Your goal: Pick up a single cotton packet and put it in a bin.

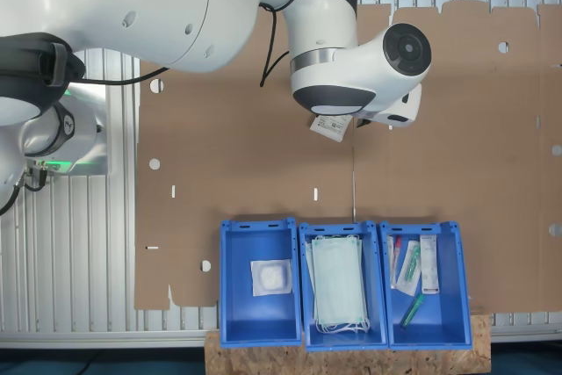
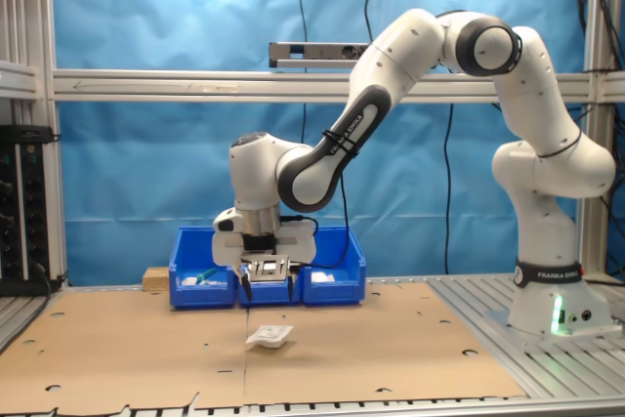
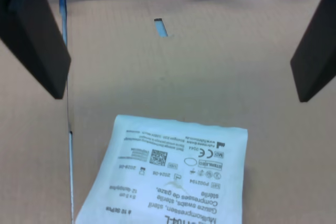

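A flat white cotton packet [image 3: 168, 174] with black print lies face up on the brown cardboard. In the second exterior view the cotton packet [image 2: 269, 337] rests in front of the blue bins, with my gripper [image 2: 264, 278] hanging a short way above and behind it. In the wrist view my gripper [image 3: 176, 40] is open, its dark fingers [image 3: 34, 30] spread wide with bare cardboard between them and the packet just short of them. In the first exterior view a corner of the packet [image 1: 332, 126] peeks out beneath the arm's wrist.
Three blue bins stand side by side at the cardboard's edge. One bin [image 1: 230, 283] holds a white packet [image 1: 270, 277], the middle bin [image 1: 305, 305] pale green masks [image 1: 338, 292], the third bin [image 1: 455, 296] long narrow wrappers [image 1: 428, 263]. The robot base [image 2: 552, 305] stands at the second exterior view's right.
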`<state>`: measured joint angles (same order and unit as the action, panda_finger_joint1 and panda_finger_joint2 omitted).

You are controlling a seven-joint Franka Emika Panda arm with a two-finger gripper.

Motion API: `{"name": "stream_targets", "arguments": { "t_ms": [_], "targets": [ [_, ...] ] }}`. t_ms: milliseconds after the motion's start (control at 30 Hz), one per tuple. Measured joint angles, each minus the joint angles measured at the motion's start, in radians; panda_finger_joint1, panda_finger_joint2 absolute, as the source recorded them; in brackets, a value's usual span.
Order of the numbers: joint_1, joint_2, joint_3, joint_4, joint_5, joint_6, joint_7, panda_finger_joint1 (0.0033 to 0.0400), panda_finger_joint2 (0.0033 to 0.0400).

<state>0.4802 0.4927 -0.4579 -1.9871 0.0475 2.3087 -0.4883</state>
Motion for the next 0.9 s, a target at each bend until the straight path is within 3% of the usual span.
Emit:
{"name": "stream_targets", "arguments": {
  "t_ms": [900],
  "targets": [
    [-0.003,0.138,0.009,0.007,0.074,0.115,0.0,0.04,0.04]
  ]
}}
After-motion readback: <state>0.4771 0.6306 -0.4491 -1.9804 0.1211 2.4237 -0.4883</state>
